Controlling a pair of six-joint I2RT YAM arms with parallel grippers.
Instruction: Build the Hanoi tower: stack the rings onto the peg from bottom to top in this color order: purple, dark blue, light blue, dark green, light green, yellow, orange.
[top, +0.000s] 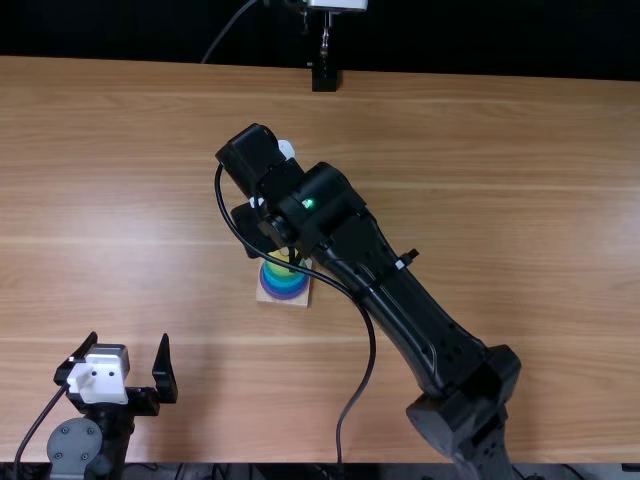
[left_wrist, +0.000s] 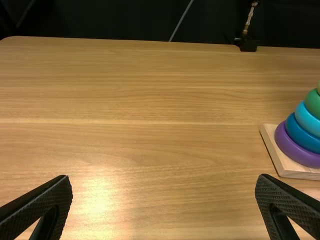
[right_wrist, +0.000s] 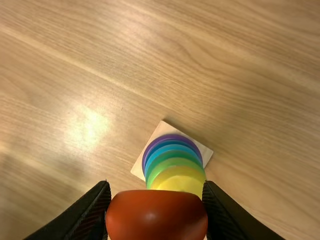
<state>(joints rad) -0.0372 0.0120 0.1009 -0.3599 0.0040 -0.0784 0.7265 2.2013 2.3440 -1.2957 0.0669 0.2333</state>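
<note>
One orange ring (right_wrist: 156, 214), right wrist view: right hand (top: 258, 228) pinches it above the stack (top: 285, 284); left hand (top: 129, 342) gapes near the desk (top: 230, 445) edge.

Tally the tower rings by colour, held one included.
Purple ring: 1
Dark blue ring: 1
Light blue ring: 1
Dark green ring: 1
Light green ring: 1
Yellow ring: 1
Orange ring, in right tool: 1
Total: 7

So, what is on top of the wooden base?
On the base, from the bottom: purple, dark blue, light blue, dark green, light green and yellow rings. The peg is covered; the orange ring in the right gripper hides part of the stack.
</note>
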